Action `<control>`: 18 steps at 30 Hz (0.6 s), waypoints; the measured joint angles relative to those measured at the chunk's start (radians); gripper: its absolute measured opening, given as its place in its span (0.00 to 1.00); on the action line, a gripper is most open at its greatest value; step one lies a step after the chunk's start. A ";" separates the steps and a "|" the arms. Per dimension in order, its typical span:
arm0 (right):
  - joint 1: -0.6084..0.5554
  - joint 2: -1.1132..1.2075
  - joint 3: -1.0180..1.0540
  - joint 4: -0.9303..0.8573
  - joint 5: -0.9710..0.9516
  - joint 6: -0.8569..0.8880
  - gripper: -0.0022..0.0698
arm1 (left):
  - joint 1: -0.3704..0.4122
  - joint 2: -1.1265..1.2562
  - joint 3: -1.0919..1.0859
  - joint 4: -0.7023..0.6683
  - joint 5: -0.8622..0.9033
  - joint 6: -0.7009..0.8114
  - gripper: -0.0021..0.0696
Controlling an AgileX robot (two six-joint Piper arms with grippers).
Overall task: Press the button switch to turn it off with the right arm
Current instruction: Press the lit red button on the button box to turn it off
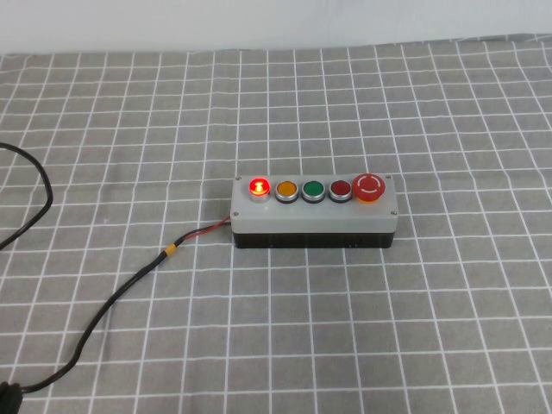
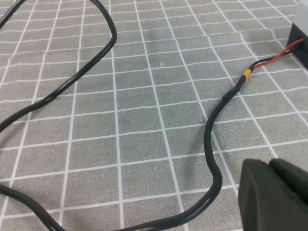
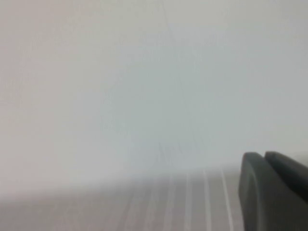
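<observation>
grey white-gridded cloth [image 2: 144,120] lies under our clenched left gripper [image 2: 270,166] beside the black cable [image 2: 207,142], while our clenched right gripper [image 3: 265,163] faces the pale wall [image 3: 144,72].

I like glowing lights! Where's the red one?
High view: the glowing round red button sits leftmost on the grey box, beside the orange button. Left gripper: left wrist view and the high view's bottom-left corner; right gripper: right wrist view only.

Grey switch box [image 1: 315,217] lies flat, centred, 5 buttons on top; leftmost button [image 1: 258,186] glows red.
</observation>
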 joint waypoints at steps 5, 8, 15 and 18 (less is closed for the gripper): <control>0.000 0.194 -0.027 0.016 0.080 -0.150 0.01 | 0.000 0.000 0.000 0.000 0.000 0.000 0.02; 0.000 0.269 -0.029 0.173 0.072 -0.219 0.01 | 0.000 0.000 0.000 0.002 0.000 0.000 0.02; 0.000 0.439 -0.072 0.633 0.185 -0.806 0.01 | 0.000 0.000 0.000 0.002 0.000 0.000 0.02; 0.000 0.547 -0.132 0.786 0.307 -1.005 0.01 | 0.000 0.000 0.000 0.002 0.000 0.000 0.02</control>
